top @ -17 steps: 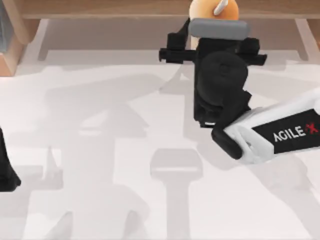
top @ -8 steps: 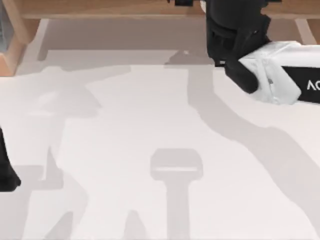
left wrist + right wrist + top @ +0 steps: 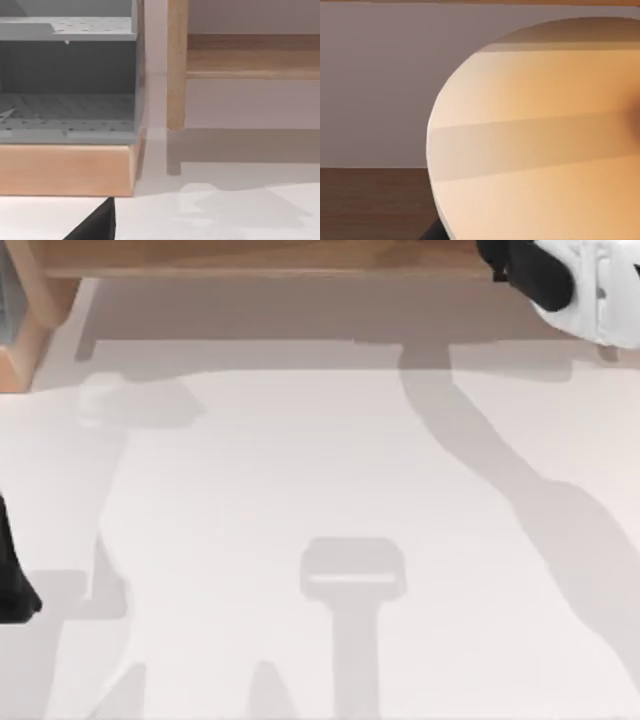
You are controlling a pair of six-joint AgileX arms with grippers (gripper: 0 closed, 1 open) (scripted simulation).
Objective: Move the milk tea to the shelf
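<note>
— What is laid out in front of you?

— A wide white bench (image 3: 300, 500), crossed by grey shadows. Along its far edge runs the long flat brown wooden shelf (image 3: 260, 258), cut off by the top view's upper border; its pale wooden upright (image 3: 176, 65) stands in my left wrist view, beside a grey perforated rack on a wooden base (image 3: 67, 90).

— And your arms?

— My right arm (image 3: 580, 280) reaches over the shelf at the far right, with just a white-and-black stretch of it in the frame. My left arm (image 3: 12, 570) sits parked at the bench's left edge. I cannot tell the state of either gripper.

— Where is the milk tea?

— The tall cup of pale orange-beige milk tea (image 3: 535, 140) looms right against my right wrist camera, so close that its edges are cut off, with dark brown wood below it.
</note>
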